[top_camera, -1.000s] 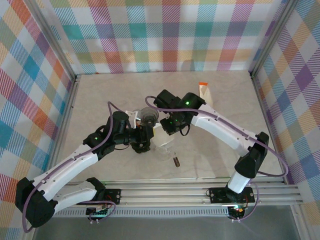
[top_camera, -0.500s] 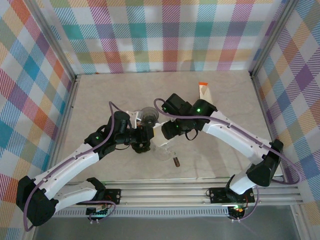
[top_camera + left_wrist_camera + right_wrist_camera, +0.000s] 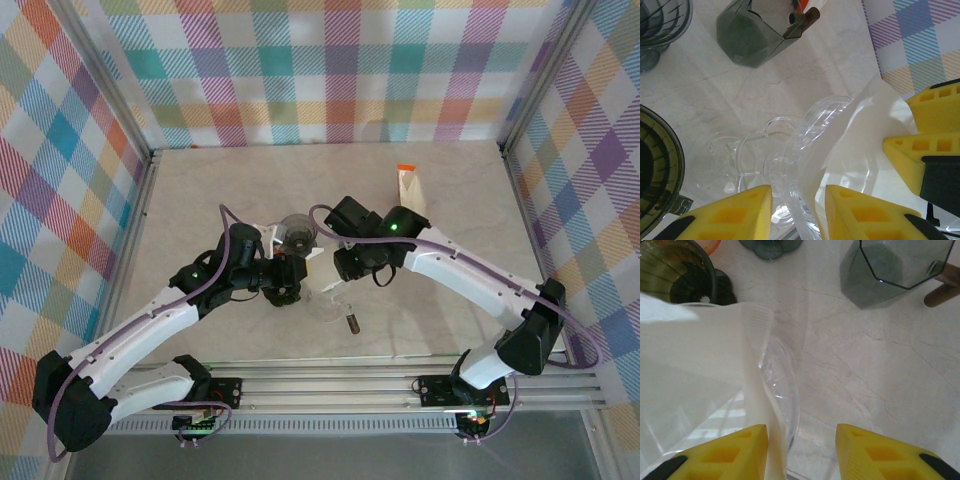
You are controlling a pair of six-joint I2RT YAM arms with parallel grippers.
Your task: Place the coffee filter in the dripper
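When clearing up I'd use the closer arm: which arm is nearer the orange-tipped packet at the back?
Right. The right arm bends just in front and left of the packet; the left arm lies farther, near left, beyond the clear dripper.

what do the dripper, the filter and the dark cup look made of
Dripper: clear and glossy, the tabletop shows through; glass or clear plastic, hard to say.
Filter: thin matte white paper, crimped seam, light glows through.
Dark cup: smoky, see-through, faceted; tinted plastic or glass.
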